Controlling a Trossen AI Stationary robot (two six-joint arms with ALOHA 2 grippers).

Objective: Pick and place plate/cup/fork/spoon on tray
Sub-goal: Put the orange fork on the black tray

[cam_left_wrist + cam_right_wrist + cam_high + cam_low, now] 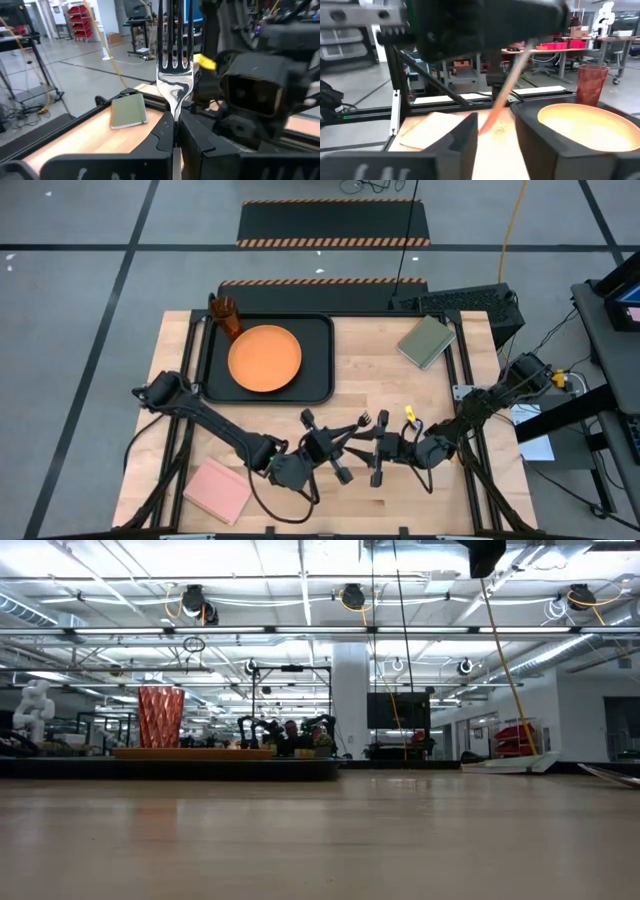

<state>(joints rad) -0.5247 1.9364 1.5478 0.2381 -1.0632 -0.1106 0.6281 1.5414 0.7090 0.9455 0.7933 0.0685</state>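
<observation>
The left pincer [345,448] is at the front middle of the table [380,380], and its fingers [165,137] are pressed together on the handle of the fork [174,65], so the silver tines point away from the wrist. The right pincer [385,448] is just beside it, facing it, with its fingers [540,135] apart; an orange handle passes between them, but I cannot tell if they touch it. I cannot make out the spoon for certain. The black tray [322,370] lies at the far left part of the table. The orange plate [265,358] rests in its middle, and the cup [226,316] stands upright in its far left corner. An olive-green pad [427,341] lies at the far right, and a pink pad [218,488] at the front left.
</observation>
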